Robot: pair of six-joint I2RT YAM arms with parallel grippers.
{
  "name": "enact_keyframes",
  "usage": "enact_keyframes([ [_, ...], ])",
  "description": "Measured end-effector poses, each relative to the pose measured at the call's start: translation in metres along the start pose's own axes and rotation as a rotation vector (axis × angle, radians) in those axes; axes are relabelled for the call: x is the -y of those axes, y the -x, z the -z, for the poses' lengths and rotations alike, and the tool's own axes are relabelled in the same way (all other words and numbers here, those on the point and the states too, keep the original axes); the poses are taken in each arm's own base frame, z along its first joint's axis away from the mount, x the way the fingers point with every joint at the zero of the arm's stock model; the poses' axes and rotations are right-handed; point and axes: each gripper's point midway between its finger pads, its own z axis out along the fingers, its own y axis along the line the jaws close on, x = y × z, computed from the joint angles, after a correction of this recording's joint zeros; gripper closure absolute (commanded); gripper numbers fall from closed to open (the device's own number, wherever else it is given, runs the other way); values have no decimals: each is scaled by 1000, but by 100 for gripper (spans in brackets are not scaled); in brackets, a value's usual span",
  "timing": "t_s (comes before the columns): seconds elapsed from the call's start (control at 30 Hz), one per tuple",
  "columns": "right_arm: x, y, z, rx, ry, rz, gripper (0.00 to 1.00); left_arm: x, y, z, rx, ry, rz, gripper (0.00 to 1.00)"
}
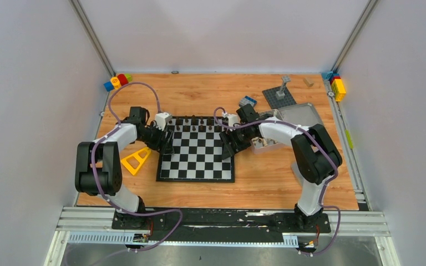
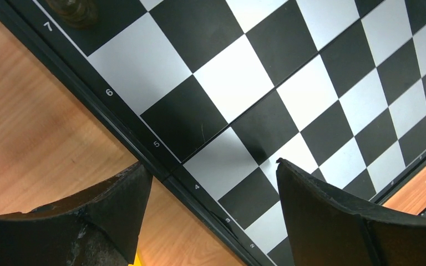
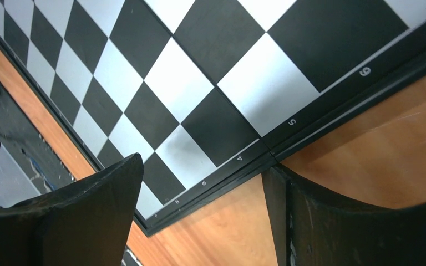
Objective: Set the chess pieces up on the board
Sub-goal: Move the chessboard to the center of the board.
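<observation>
On the board point(image 1: 196, 163), middle and near rows lie open between the left gripper point(image 1: 166, 146) and right gripper point(image 1: 227, 148) at its side edges. Dark chess pieces point(image 1: 193, 124) line its far rows; a yellow triangle point(image 1: 135, 160) lies just left

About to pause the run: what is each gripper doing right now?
Left gripper: open, holding nothing, over the board edge.
Right gripper: open, holding nothing.

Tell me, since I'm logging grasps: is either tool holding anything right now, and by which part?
Nothing is held. The left tool and the right tool both stand open and empty, each above an edge of the board.
</observation>
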Motion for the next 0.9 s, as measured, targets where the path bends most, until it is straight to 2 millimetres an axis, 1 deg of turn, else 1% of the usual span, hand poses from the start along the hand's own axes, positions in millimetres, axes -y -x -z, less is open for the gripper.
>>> enact_keyframes([
  [0.1,-16,-18,-1,-47,13,25,21,2,-5,5,-25,14,-14,12],
  [0.17,-23,-27,0,-68,19,37,21,3,-8,7,-40,19,-28,12],
  [0.23,-26,-31,2,-76,19,44,21,6,-10,8,-49,17,-44,11],
  [0.4,-27,-32,11,-71,-1,58,20,16,-14,14,-74,0,-83,11],
  [0.53,-24,-32,16,-73,-30,87,19,22,-21,16,-101,-21,-95,9],
  [0.6,-21,-30,18,-71,-51,108,18,24,-22,16,-108,-27,-100,8],
  [0.7,-18,-18,25,-51,-91,155,17,25,-23,16,-117,-22,-104,7],
  [0.8,-17,-1,37,-3,-140,215,17,23,-21,16,-115,-7,-112,6],
  [0.9,-15,7,50,24,-185,251,17,20,-18,18,-106,17,-117,6],
])
